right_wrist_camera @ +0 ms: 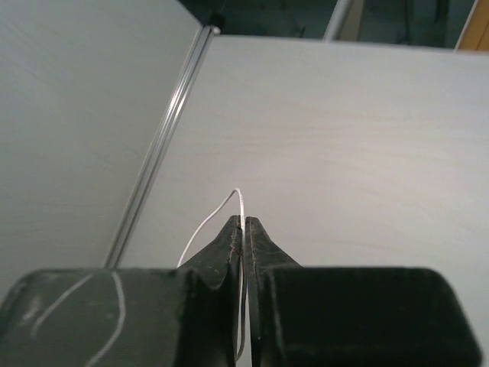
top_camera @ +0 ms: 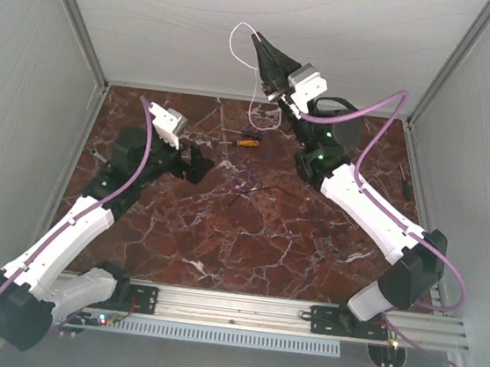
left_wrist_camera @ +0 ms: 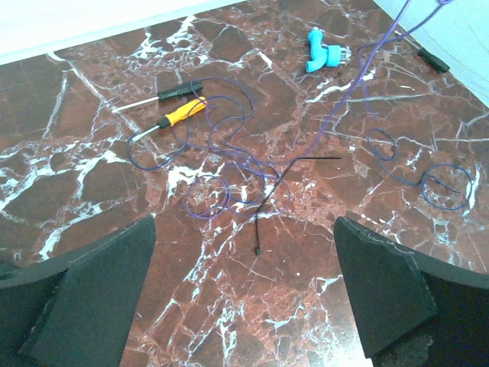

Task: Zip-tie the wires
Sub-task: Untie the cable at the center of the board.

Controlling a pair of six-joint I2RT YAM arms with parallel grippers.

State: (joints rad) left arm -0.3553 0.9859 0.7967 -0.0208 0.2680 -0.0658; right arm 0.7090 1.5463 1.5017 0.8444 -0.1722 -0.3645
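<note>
Closest in, the left hand [left_wrist_camera: 243, 228] hangs low, fingers spread wide with nothing between them, and just ahead the wires [left_wrist_camera: 229, 157] sprawl in loose loops flat on the surface [left_wrist_camera: 84, 176], a black zip tie [left_wrist_camera: 267, 202] lying among them. They look hair-light, limp and springy, so I'd pinch where several loops overlap. Over right, the right hand [right_wrist_camera: 243, 222] is raised high, clamped on a thin white strand [right_wrist_camera: 210, 215].

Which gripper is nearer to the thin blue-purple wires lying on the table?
Left. The left gripper hangs open low over the table, just short of the wires. The right gripper is raised high toward the back wall, shut on a thin white strand.
</note>
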